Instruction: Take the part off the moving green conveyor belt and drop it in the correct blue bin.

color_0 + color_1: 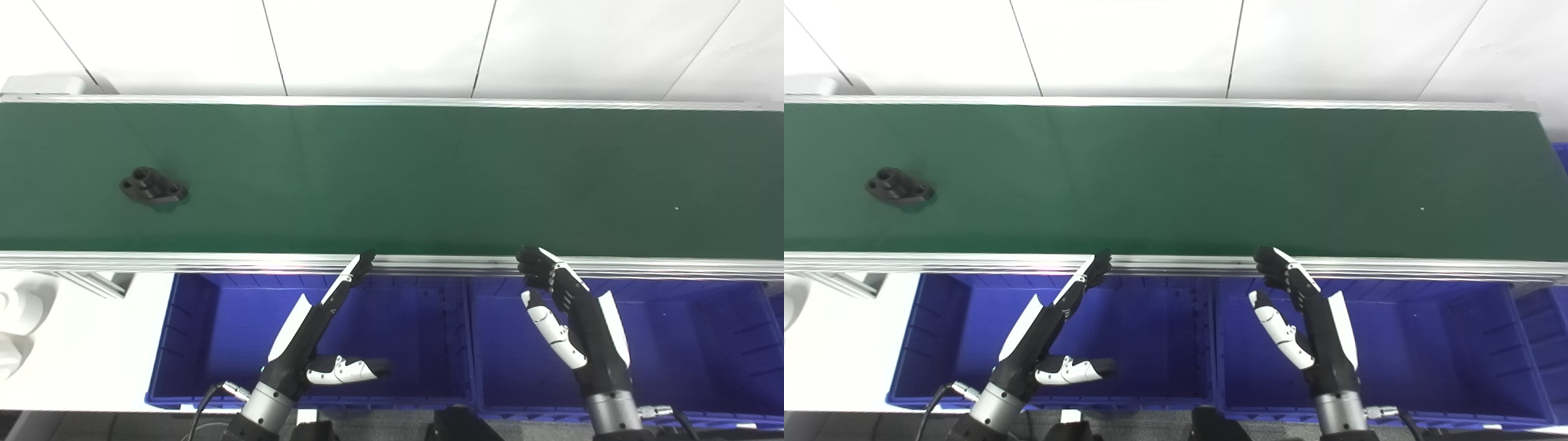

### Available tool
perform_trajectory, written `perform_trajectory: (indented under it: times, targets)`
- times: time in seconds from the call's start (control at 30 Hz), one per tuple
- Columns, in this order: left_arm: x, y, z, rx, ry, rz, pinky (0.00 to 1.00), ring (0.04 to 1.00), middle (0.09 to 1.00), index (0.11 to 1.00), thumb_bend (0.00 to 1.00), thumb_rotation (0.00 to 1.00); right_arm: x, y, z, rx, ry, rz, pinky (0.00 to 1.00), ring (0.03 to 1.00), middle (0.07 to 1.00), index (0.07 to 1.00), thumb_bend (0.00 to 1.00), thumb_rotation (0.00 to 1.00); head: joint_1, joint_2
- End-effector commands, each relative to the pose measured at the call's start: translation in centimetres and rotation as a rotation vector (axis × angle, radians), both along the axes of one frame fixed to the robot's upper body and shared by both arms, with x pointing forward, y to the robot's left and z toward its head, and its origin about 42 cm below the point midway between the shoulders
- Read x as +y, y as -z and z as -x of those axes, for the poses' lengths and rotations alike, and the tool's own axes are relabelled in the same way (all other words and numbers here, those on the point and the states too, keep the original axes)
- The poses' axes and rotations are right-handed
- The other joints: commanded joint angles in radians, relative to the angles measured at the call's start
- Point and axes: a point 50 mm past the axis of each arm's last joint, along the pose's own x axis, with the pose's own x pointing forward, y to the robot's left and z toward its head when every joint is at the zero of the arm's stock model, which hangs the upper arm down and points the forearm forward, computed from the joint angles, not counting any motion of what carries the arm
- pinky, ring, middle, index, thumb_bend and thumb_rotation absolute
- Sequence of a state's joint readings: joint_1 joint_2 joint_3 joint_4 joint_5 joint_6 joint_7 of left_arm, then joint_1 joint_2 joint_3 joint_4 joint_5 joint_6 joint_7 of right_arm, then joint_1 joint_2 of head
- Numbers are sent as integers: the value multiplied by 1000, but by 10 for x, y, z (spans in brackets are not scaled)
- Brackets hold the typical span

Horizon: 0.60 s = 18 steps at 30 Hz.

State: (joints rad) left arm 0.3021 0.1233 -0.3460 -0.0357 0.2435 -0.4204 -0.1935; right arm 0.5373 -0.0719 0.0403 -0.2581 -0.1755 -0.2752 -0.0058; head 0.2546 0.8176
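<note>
With the black part far left on the green conveyor belt, both the left hand and right hand hovered open and empty over the blue bins, so a late reach would probably miss it.

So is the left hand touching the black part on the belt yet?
Apart. The left eye view shows the left hand open over a blue bin, with bare green belt between it and the part, far left.
</note>
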Motion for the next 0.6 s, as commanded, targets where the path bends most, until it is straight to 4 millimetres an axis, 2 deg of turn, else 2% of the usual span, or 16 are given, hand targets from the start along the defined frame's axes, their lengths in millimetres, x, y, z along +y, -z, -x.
perform_trajectory:
  times: [0.0,0.1,0.3,0.37,0.43,0.47,0.5,0.53,0.57]
  targets:
    - [2,-6,-4,-43,-6,27,937,965,986,981,748,612,2,-9,0,-33,-4,-4,777,807,811,820,445,723,-11,0]
    - [3,-6,-4,-41,-7,28,934,964,988,980,744,609,2,-9,0,-30,-7,16,775,809,811,819,455,743,-31,3]
    - [5,-6,-4,-43,-9,27,904,950,984,979,734,600,5,-8,-1,-42,2,5,768,803,808,818,438,717,-46,6]
    - [6,-6,-3,-44,-9,20,894,945,982,979,731,605,5,-7,-1,-46,11,-2,754,795,803,811,436,697,-26,3]
    - [4,-6,-3,-33,-2,16,900,949,988,984,727,613,5,-7,0,-43,21,-14,761,799,805,811,445,708,25,-7]
    - [2,-6,-3,-27,-1,16,903,953,993,990,727,620,3,-7,0,-42,27,-18,771,802,807,809,449,707,86,-20]
    - [0,-5,-3,-22,0,18,905,956,995,993,729,624,1,-7,1,-45,30,-17,771,801,805,805,451,711,94,-23]
    - [-3,-4,-3,-24,2,15,909,959,996,995,730,631,-1,-7,1,-50,32,-15,770,799,802,802,455,733,138,-38]
    - [-5,-3,-4,-28,5,10,924,965,999,998,727,654,-2,-6,1,-53,32,-16,769,796,798,800,450,767,143,-40]
